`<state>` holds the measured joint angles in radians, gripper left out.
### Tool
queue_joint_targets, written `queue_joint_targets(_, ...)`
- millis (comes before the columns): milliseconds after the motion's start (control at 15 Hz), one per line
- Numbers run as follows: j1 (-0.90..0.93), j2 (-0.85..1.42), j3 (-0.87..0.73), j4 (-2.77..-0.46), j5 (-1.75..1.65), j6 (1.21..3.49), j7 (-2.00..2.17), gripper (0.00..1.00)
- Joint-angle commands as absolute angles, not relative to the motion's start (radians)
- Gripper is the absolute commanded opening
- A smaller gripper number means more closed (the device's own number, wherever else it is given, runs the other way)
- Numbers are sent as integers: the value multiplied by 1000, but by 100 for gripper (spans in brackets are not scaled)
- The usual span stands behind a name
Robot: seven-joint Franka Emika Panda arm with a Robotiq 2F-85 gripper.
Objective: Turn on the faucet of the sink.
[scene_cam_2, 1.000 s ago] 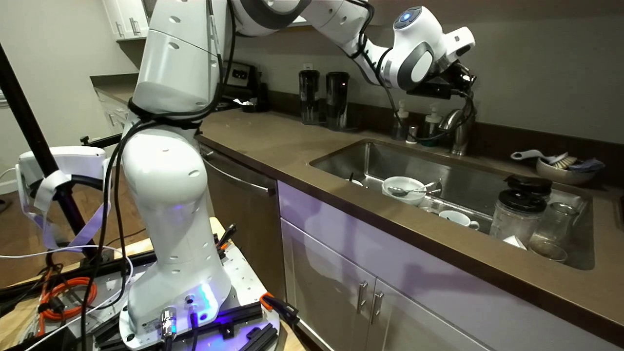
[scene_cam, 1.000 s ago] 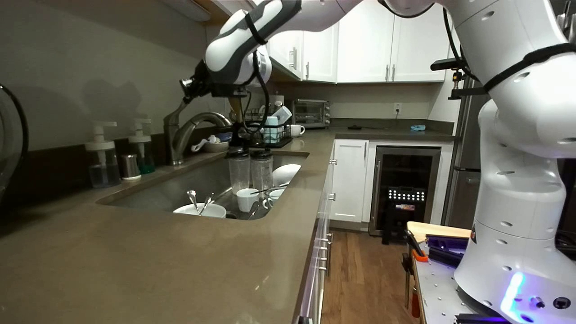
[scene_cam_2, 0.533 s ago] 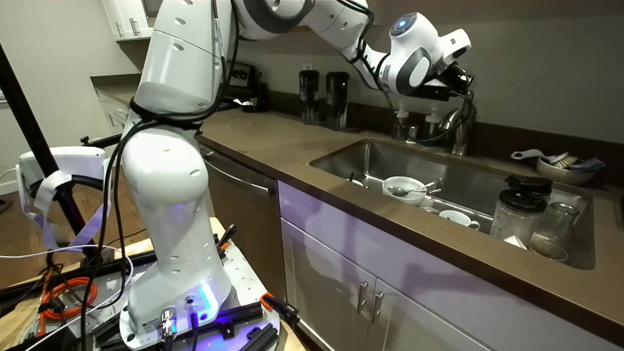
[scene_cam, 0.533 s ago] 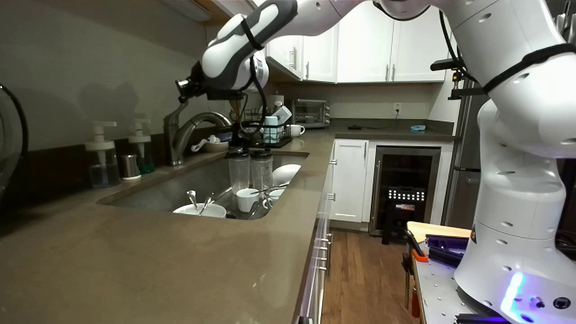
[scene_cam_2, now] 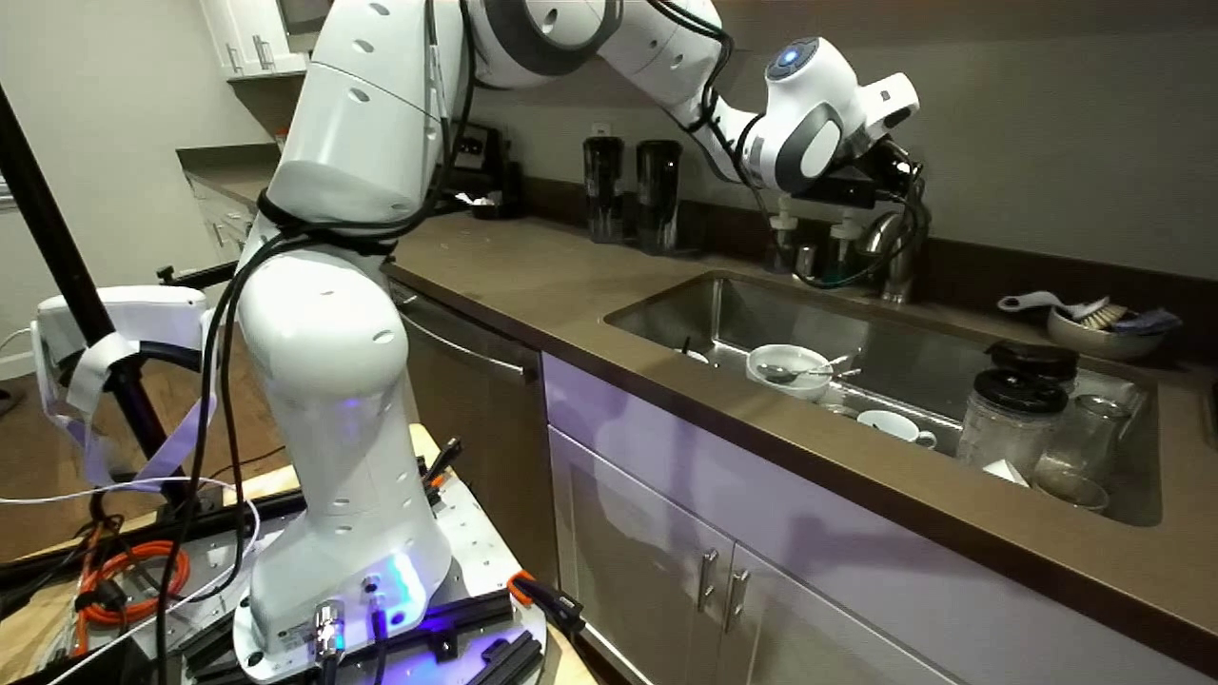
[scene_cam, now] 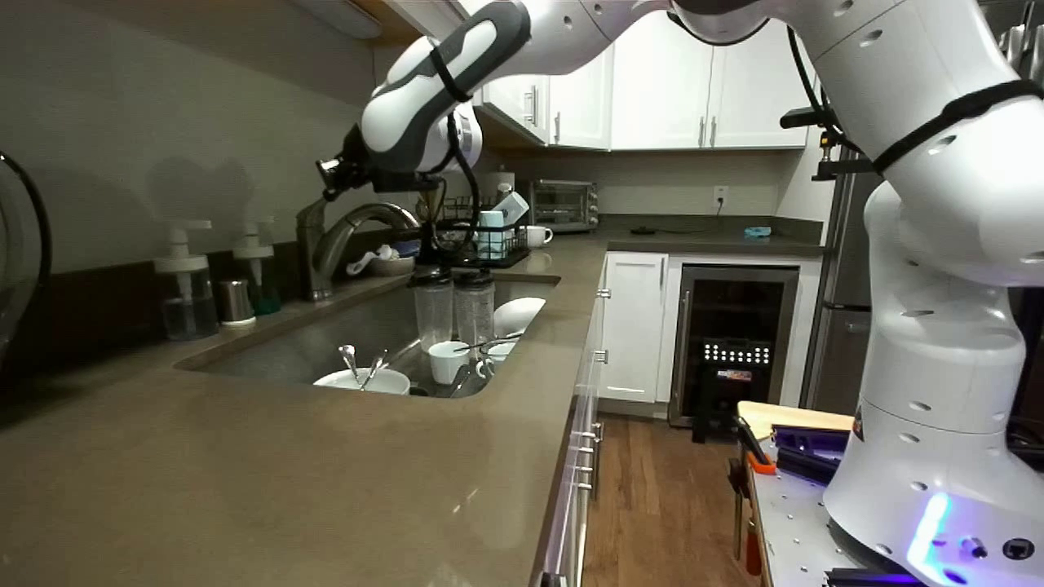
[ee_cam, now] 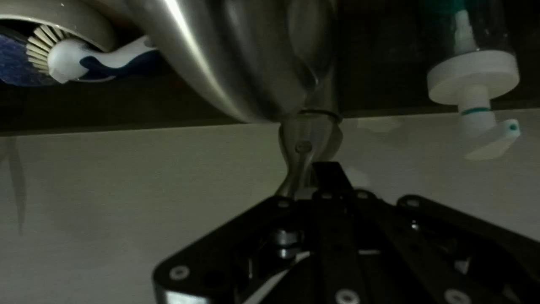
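Observation:
The metal faucet (scene_cam: 312,253) stands behind the sink (scene_cam_2: 809,309); its curved spout also fills the top of the wrist view (ee_cam: 236,55). Its lever handle (scene_cam: 310,217) rises above the body and shows in the wrist view (ee_cam: 304,141), narrowing towards my gripper. My gripper (scene_cam: 329,194) is at the lever's upper end, and its fingers look closed together in the wrist view (ee_cam: 331,171). They cover the lever's tip, so I cannot tell whether they touch it. In an exterior view the gripper and a cable partly hide the faucet (scene_cam_2: 899,262). No water shows at the spout.
Soap bottles (scene_cam: 186,285) and a metal cup (scene_cam: 236,302) stand beside the faucet. A bowl with brushes (scene_cam_2: 1104,328) is on its far side. The sink holds a white bowl (scene_cam_2: 790,371), a mug (scene_cam_2: 894,425) and lidded jars (scene_cam_2: 1013,419).
My gripper has moved down over the second, and now covers more of the lever's upper end. The arm has lowered with it. The dishes and bottles have not moved.

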<state>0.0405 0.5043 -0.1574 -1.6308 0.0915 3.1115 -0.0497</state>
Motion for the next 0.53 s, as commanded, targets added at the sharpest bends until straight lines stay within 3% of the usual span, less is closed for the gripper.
queue_joint_targets(0,75,501,-225,-1608,81,3038,-11,0)
queue_joint_targets(267,141,532,-334,-1595,79,3096,37,0)
queue_joint_targets(467,127,530,-305,-1584,116,3085,51,0)
